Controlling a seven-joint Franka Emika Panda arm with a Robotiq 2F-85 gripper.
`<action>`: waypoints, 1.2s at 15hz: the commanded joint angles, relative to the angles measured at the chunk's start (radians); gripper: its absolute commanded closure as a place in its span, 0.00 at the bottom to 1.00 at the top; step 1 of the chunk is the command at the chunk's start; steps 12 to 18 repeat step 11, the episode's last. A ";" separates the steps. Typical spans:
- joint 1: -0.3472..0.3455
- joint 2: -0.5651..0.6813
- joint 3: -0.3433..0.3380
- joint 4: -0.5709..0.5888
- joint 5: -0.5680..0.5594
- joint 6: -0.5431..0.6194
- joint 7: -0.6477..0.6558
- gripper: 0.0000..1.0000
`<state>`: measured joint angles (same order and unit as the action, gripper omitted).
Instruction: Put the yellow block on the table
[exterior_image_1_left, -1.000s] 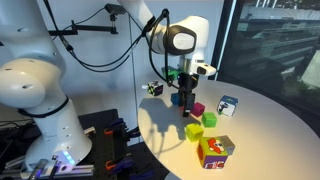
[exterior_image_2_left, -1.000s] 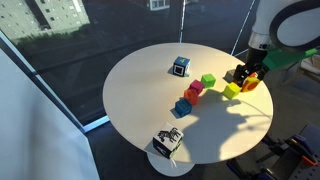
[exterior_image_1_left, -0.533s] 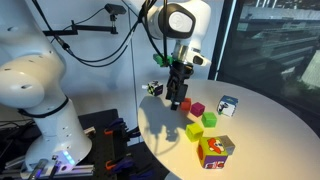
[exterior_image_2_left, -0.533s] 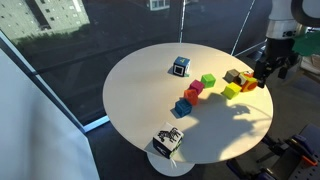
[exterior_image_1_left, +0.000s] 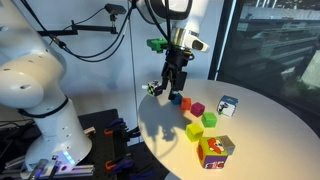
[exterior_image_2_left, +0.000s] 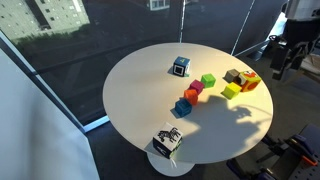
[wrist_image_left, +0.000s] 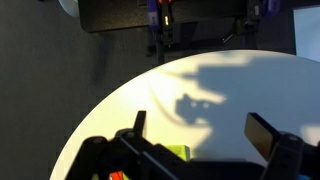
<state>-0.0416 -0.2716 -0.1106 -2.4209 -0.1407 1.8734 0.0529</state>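
Observation:
The yellow block (exterior_image_1_left: 194, 130) rests on the cream round table (exterior_image_1_left: 262, 130), beside the multicoloured cube (exterior_image_1_left: 215, 150). In an exterior view the yellow block (exterior_image_2_left: 231, 91) lies just in front of that cube (exterior_image_2_left: 240, 79) on the table (exterior_image_2_left: 140, 90). My gripper (exterior_image_1_left: 172, 88) is open and empty, raised above the table's edge and apart from all blocks; it also shows in an exterior view (exterior_image_2_left: 279, 70). In the wrist view the open fingers (wrist_image_left: 200, 130) frame the table (wrist_image_left: 210, 85), with a lime-yellow block edge (wrist_image_left: 178, 152) low between them.
A row of small blocks, blue (exterior_image_2_left: 183, 106), red (exterior_image_2_left: 191, 95), magenta (exterior_image_2_left: 198, 87) and green (exterior_image_2_left: 208, 79), crosses the table. A white-blue cube (exterior_image_2_left: 181, 66) stands at the far side. A black-white cube (exterior_image_2_left: 167, 141) sits at the near edge.
My gripper has risen from above the blocks to higher up, above the table edge. The yellow block and the other blocks have not moved.

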 joint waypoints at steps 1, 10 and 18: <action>-0.015 -0.079 -0.010 -0.021 0.053 0.011 -0.108 0.00; -0.023 -0.093 -0.002 -0.014 0.056 0.012 -0.131 0.00; -0.023 -0.093 -0.002 -0.015 0.056 0.012 -0.131 0.00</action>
